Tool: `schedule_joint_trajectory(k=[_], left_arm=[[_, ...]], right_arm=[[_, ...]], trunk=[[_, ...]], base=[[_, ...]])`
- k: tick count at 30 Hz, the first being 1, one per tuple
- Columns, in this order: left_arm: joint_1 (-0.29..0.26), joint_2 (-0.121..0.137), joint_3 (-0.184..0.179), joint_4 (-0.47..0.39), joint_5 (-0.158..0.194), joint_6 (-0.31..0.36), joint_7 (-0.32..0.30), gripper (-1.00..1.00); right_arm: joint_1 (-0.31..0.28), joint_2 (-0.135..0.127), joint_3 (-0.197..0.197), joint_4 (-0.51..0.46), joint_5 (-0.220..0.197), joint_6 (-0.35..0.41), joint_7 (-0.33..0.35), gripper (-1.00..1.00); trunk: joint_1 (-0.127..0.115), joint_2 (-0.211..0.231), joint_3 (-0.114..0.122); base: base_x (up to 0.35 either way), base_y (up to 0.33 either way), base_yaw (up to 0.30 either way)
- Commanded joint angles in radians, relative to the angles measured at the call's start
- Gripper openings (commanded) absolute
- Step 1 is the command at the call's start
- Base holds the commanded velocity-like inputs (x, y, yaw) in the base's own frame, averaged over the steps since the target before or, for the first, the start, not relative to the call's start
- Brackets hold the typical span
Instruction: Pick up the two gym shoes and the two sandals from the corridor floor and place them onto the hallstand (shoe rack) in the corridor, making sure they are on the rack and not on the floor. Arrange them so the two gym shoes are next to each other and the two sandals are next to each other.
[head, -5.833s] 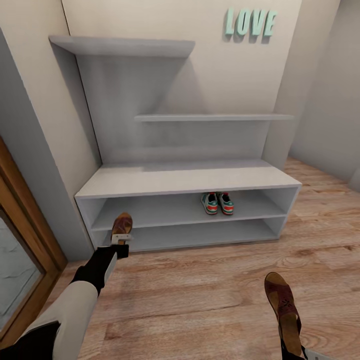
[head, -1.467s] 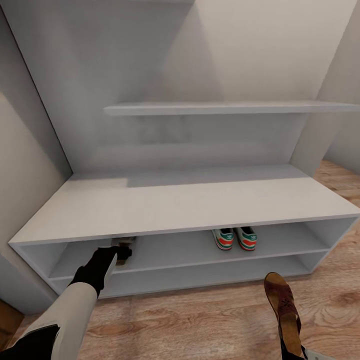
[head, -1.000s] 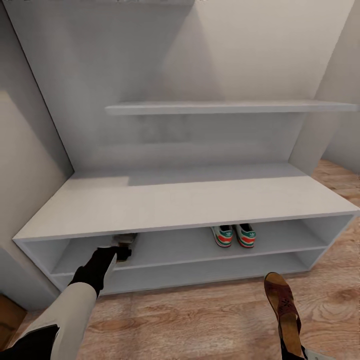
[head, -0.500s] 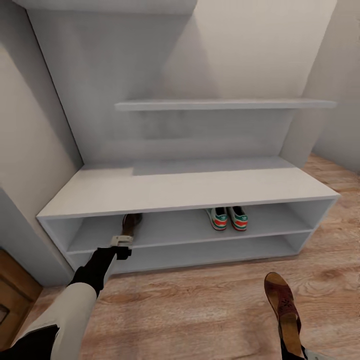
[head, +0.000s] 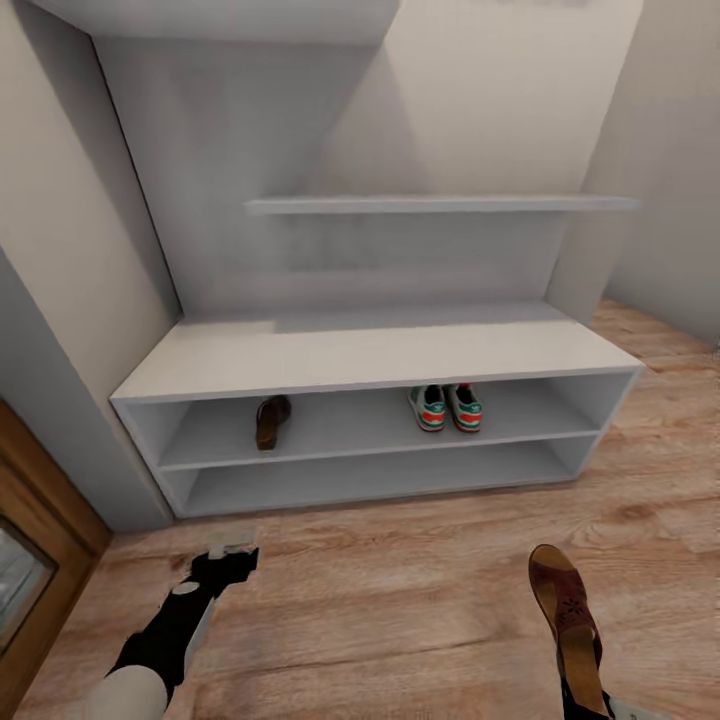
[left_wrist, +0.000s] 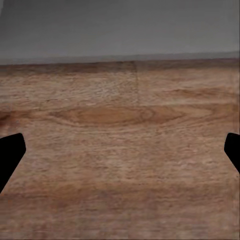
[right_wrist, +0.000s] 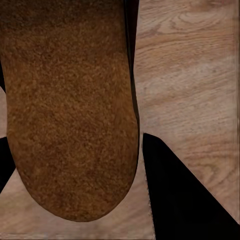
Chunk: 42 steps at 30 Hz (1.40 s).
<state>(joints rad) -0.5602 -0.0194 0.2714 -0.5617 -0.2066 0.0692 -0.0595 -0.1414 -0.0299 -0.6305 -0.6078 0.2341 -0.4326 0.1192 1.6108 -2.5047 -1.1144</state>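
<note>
Brown sandal now left on hallstand shelf | left claw withdrawn, open, empty | right claw clamped on second sandal; next to place

No text, label, brand, number or sign could be read; the marks on the gym shoes were too small to make out.

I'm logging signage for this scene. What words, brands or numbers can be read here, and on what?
None can be read. The gym shoes on the hallstand have a heel mark too small to make out. The sandal on the shelf and the sandal in the right claw carry no text.
</note>
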Motion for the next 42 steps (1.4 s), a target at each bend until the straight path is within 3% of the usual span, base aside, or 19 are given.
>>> schedule_joint_trajectory(k=[1,2,6,9,12,18,21,33,42], left_arm=[[0.02,0.008,0.009,-0.002,0.003,-0.014,-0.042,1.0],[0.051,0.024,0.01,-0.002,0.025,-0.043,-0.099,1.0],[0.141,0.082,0.016,0.004,0.106,-0.135,-0.229,1.0],[0.2,0.122,0.024,0.011,0.168,-0.192,-0.279,1.0],[0.26,0.149,0.028,0.014,0.198,-0.249,-0.323,1.0],[0.359,0.161,0.032,0.016,0.208,-0.368,-0.337,1.0],[0.388,0.161,0.032,0.016,0.212,-0.385,-0.337,1.0],[0.425,0.163,0.034,0.014,0.214,-0.396,-0.34,1.0],[0.426,0.166,0.034,0.014,0.216,-0.396,-0.338,1.0]], right_arm=[[-0.001,0.001,-0.008,0.0,0.002,-0.003,0.01,-1.0],[-0.001,0.001,-0.008,0.0,0.002,-0.003,0.01,-1.0],[-0.001,0.001,-0.007,0.001,0.002,-0.003,0.01,-1.0],[-0.001,0.001,-0.007,0.002,0.002,-0.003,0.01,-1.0],[-0.001,0.001,-0.005,0.004,0.003,-0.003,0.01,-1.0],[-0.001,0.005,-0.002,0.008,0.005,-0.003,0.011,-1.0],[-0.001,0.005,-0.002,0.008,0.006,-0.003,0.011,-1.0],[-0.001,0.007,-0.002,0.004,0.004,-0.005,0.011,-1.0],[-0.001,0.007,-0.003,0.005,0.004,-0.005,0.011,-1.0]], trunk=[[-0.001,0.0,-0.001],[-0.001,0.0,-0.001],[-0.001,0.0,-0.001],[-0.001,0.0,-0.001],[-0.001,0.0,-0.001],[-0.001,0.0,-0.001],[-0.001,0.0,-0.001],[-0.001,0.0,-0.001],[-0.001,0.0,-0.001]], base=[[-0.312,0.0,0.0],[-0.265,0.0,0.0],[-0.156,0.0,0.0],[-0.043,0.0,0.0],[-0.011,0.0,0.0],[-0.002,0.0,0.0],[0.0,0.0,0.0],[0.0,0.002,0.0],[-0.138,0.258,0.0]])
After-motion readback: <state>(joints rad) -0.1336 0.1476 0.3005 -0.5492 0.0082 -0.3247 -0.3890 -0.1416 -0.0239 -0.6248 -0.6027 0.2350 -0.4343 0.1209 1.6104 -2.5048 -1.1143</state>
